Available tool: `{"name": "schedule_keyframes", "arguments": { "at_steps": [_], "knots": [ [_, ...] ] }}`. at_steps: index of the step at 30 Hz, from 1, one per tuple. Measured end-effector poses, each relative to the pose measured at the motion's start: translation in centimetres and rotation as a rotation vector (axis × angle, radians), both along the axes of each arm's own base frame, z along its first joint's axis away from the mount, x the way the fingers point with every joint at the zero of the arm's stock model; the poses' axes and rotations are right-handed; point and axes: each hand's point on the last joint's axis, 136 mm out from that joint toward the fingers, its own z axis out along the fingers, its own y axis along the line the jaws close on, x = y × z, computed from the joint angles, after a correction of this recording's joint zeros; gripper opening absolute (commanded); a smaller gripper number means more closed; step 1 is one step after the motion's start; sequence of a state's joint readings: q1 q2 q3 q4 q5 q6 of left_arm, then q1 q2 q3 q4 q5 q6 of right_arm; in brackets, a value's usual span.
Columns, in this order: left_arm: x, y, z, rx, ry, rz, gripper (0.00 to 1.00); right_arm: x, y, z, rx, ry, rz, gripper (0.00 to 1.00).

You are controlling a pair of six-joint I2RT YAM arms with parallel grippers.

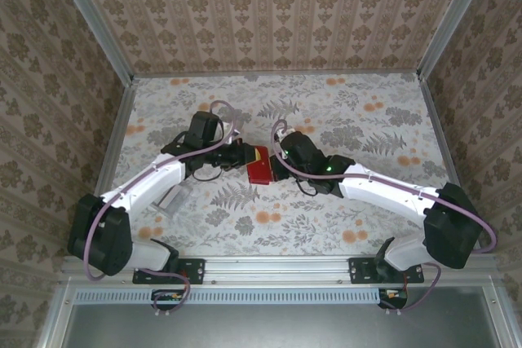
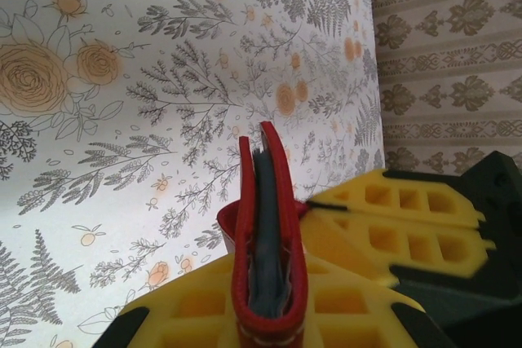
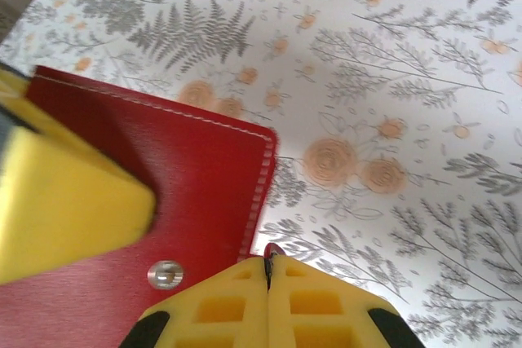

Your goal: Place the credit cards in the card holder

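Left hand [image 2: 269, 309] is pinching the card holder [image 2: 269, 226] across its thickness. It's standing the thing on edge over the middle of the table [image 1: 326, 112], between the two arms. From the left wrist view the two red covers are gaping a little at the far end. Blue-grey layers are showing between them, and I can't tell whether those are pockets or credit cards already tucked in.

Right hand [image 3: 267, 265] is sitting with its fingers pressed flat together, right at the holder's stitched edge, near the corner by the snap button [image 3: 165, 273]. A tiny sliver of red is peeking out at the tips. Could be a bit of cover caught there, could be nothing, and I honestly can't tell.

My read is that it's passing the holder from the left hand to the right. What I'm thinking matters for that:

- The right hand needs to be gripping the edge firmly before the left lets go.
- The left hand is squeezing both covers, so it needs to be opening before the right hand carries the holder off.
- Drawing the left hand away slowly is the safer bet, since a yank could be twisting the holder out of the right pinch.
- Staying off the snap is smart, because hard metal there would be slipping under the pads.
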State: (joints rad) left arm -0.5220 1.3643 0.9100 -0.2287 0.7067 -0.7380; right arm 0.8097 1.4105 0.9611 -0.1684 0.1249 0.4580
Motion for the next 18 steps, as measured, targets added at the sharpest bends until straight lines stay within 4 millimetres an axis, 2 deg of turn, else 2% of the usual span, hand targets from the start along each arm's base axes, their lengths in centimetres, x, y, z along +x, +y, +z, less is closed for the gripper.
{"name": "schedule_keyframes", "arguments": {
  "at_steps": [4,6,8,11,14,18],
  "knots": [
    [0.1,-0.1,-1.6,0.028,0.031,-0.009,0.00,0.1,-2.0,-1.1,0.006,0.029,-0.050,0.00],
    [0.3,-0.2,-2.6,0.043,0.045,-0.015,0.08,0.0,-2.8,-1.7,0.020,0.054,-0.067,0.00],
    [0.6,-0.4,-4.0,0.058,0.064,-0.024,0.25,-0.2,-3.3,-2.5,0.036,0.081,-0.076,0.00],
    [1.0,-0.7,-6.1,0.081,0.092,-0.036,0.42,-0.6,-3.9,-3.4,0.049,0.108,-0.085,0.00],
    [1.6,-1.1,-8.5,0.091,0.128,-0.041,0.55,-0.7,-4.4,-3.7,0.059,0.114,-0.096,0.00],
    [2.3,-2.2,-11.6,0.060,0.189,-0.040,0.60,-1.0,-4.7,-4.5,0.066,0.129,-0.100,0.00]
  ]
}}
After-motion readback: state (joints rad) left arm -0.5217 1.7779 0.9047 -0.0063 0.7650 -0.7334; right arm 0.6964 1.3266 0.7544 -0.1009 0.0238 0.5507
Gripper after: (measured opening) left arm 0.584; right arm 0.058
